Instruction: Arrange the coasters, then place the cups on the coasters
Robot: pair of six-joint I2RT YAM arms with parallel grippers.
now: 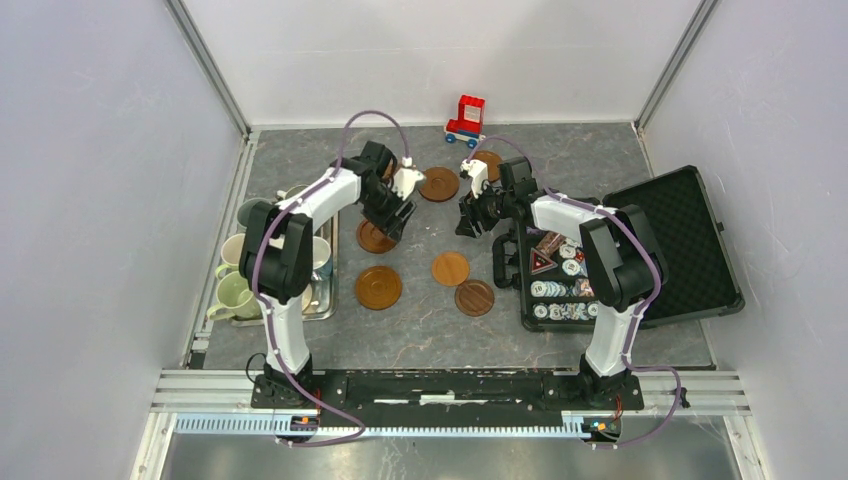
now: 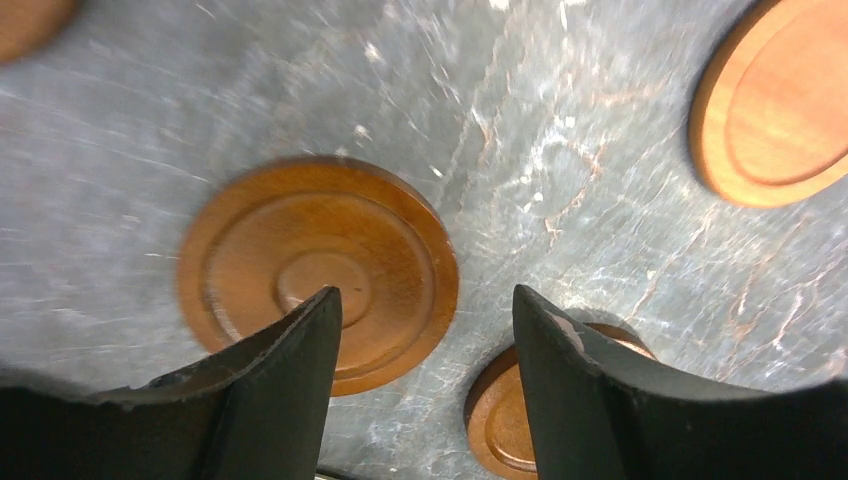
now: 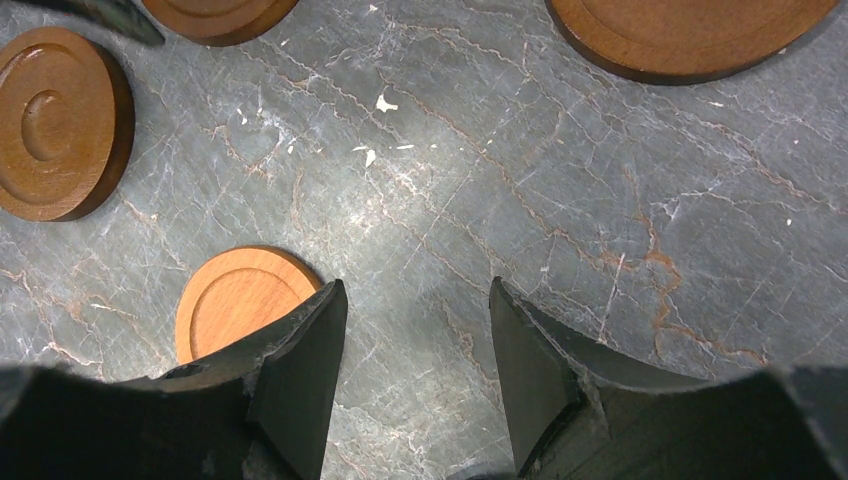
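Progress check, coaster stage.

Counted 6 coasters (image 1: pixel 378 287) in plain sight on the bench (image 1: pixel 420 335), all flat, scattered, 2 touching each other. Possibly a 7th behind the left arm toward the back; too hidden to confirm. No tidy row or grid as yet: 2 toward the back, 1 under the left wrist, 3 loosely grouped at centre.

Found all cups (image 1: pixel 235 292) bunched in or beside the metal tray (image 1: pixel 328 300) at the left edge of the bench, apart from the coasters. Found 0 cups on coasters.

Checked left jaws: parted fairly wide, holding nothing, hanging just above a dark ringed coaster (image 2: pixel 300 240) lying flat on the bench, with another coaster peeking out by the right-hand jaw. Cannot tell from these views whether just set down or about to be gripped.

Checked right jaws: moderately parted, empty, over bare bench at centre, with a pale small coaster (image 3: pixel 235 300) just beside the left-hand jaw, not between the 2.

Noted off-task items: open black case (image 1: pixel 680 240) with poker chips (image 1: pixel 560 290) at right, red toy (image 1: pixel 465 118) at the back.

Judgement: early. Arrangement of coasters partly under way at best; every cup placement outstanding. Left to do, as judged: spacing the coasters into order, then carrying each cup from the tray side across to a coaster, 1 per coaster.
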